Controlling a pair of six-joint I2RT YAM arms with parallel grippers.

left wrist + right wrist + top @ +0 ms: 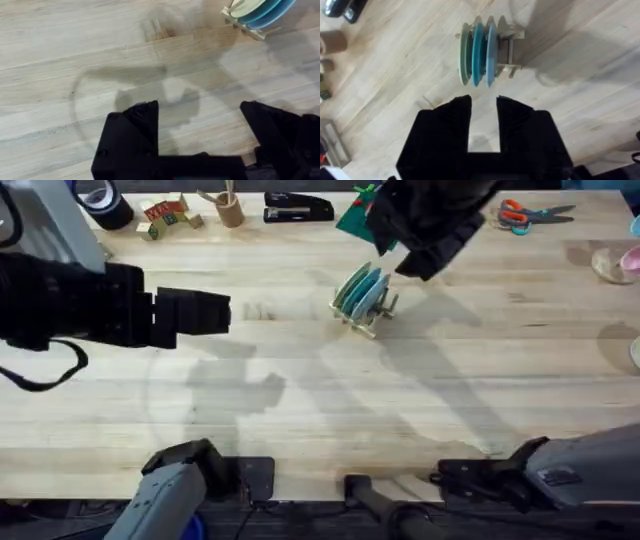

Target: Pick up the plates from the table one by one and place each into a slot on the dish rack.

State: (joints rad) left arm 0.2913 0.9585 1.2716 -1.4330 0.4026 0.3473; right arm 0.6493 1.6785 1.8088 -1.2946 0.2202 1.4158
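The small wooden dish rack (372,315) stands on the table (320,400) right of centre at the back. Three plates stand upright in its slots: cream (464,55), teal (478,50) and light blue (491,50). They show as one cluster, the plates (361,290), from overhead. My right gripper (483,107) hovers above and just behind the rack, open with nothing between its fingers; overhead it looms large and dark (422,250). My left gripper (200,122) is open over bare table, well left of the rack (250,22); overhead it appears at the left (222,312).
Along the back edge lie a tape roll (102,200), wooden blocks (165,218), a cup of sticks (229,208), a stapler (298,207) and scissors (525,215). A pink bowl (630,260) sits at the right edge.
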